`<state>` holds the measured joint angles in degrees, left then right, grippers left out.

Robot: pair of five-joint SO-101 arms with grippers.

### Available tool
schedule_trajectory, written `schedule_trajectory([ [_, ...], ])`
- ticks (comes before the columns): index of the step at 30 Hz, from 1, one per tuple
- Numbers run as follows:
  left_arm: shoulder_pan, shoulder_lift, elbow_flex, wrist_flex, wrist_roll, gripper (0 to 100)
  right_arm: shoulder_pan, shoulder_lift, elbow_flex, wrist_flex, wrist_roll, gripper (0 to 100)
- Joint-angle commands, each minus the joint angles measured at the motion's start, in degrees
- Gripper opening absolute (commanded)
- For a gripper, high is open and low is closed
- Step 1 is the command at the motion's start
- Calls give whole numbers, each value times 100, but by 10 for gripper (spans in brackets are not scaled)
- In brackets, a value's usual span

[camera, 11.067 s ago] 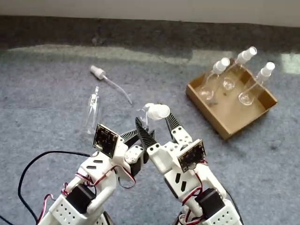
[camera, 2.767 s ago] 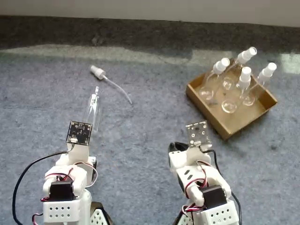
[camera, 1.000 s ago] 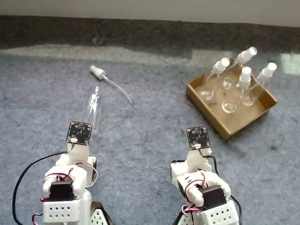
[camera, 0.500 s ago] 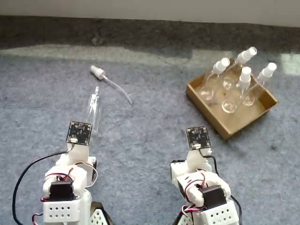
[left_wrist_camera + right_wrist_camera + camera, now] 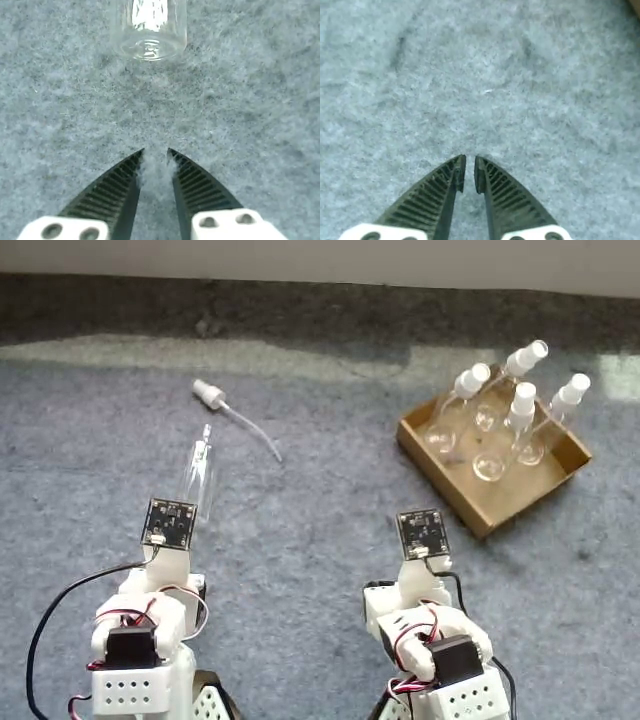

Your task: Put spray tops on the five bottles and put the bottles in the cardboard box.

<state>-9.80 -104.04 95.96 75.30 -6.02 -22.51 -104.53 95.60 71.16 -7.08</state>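
Note:
A clear bottle (image 5: 197, 473) without a top lies on the grey carpet, just ahead of the left arm (image 5: 166, 540). Its round base (image 5: 150, 30) faces my left gripper (image 5: 156, 151), which is shut with only a narrow slit between the tips and holds nothing. A white spray top (image 5: 209, 393) with a long thin tube lies farther back on the left. The cardboard box (image 5: 450, 478) sits at the right with several capped bottles (image 5: 521, 400) leaning in it. My right gripper (image 5: 469, 159) is shut and empty over bare carpet, on the right arm (image 5: 420, 540) short of the box.
A dark strip of floor and a pale wall (image 5: 320, 260) run along the far edge of the carpet. A black cable (image 5: 55, 615) loops beside the left arm's base. Bare carpet stretches between the two arms and the box.
The capped bottle once held between both grippers now stands in the box, and both arms have drawn back toward their bases. Nothing has moved in the last second.

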Motion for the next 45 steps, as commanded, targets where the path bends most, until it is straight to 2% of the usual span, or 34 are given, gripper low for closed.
schedule_trajectory([
  [1, -66, -57, 110, 26, -44, 39, -66, -75, 760, 22, -53, 17],
  [45, -66, -57, 110, 26, -44, 39, -66, -75, 760, 22, -53, 17],
])
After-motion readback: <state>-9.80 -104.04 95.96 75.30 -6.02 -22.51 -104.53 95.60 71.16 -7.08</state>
